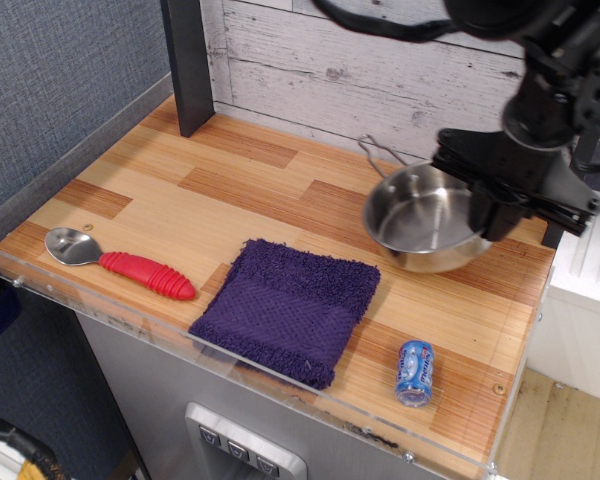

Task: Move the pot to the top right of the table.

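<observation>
Shown from above and in front, the table (160, 190) is a plank top with a clear rim, seen corner to corner. Largest of the things on it is the purple towel (288, 308), lying near the front edge at the centre. Next in size, the pot (425, 218) hangs at the far right of the table, its bowl open upward and slightly tilted, its wire handle (378, 153) pointing to the far left. Whether its base touches the wood cannot be told; it appears just above the surface or barely on it. The black end effector (498, 208) is clenched on the pot's right rim, so the pot sits immediately left of it and partly under its fingers. Smaller items: the spoon (118, 262) with red handle lies at the near left, well apart from the pot; the blue can (415, 372) lies on its side at the near right, nearer the front than the pot.

Step in hand, as judged: setting the pot down in the far right corner. To do it well, the pot should be lowered straight and level until its base rests flat, keeping clear of the dark post at the right and of the rear wall. Release should come only once the base is seated, since the one-sided rim grip could let the pot tip or slide if opened early.
</observation>
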Robot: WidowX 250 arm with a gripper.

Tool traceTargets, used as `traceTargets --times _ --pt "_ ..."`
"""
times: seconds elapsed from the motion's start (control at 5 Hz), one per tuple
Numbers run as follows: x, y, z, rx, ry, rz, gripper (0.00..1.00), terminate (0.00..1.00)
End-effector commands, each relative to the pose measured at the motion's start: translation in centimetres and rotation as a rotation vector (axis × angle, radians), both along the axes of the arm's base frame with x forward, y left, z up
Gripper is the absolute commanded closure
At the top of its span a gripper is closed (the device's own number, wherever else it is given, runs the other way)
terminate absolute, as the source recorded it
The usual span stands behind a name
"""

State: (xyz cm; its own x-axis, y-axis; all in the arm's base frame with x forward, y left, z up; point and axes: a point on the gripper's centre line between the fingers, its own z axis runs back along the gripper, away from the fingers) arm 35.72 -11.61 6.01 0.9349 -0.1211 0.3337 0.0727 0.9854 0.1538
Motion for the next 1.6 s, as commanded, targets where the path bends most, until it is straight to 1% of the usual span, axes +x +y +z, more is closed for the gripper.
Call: traceTargets --times 0.0,0.2,0.4,0.8,1.0,1.2,1.4 --pt "1.4 -2.8 -0.1 -0.028 -0.035 -0.019 1.00 0.00" --pt "1.2 -2.8 -0.6 -0.006 -0.015 0.011 1.00 0.00" --pt "1.2 -2.6 -0.6 -0.003 0.004 -0.013 0.00 0.00" --pt "1.3 -2.6 -0.3 -0.007 0.005 -0.032 0.00 0.00" --pt "1.4 -2.7 0.2 -0.010 -0.008 -0.047 0.00 0.00" --pt "1.4 -2.6 1.4 -0.018 -0.020 -0.066 0.00 0.00" --pt "0.9 -2.5 3.5 -0.044 -0.046 -0.086 0.00 0.00"
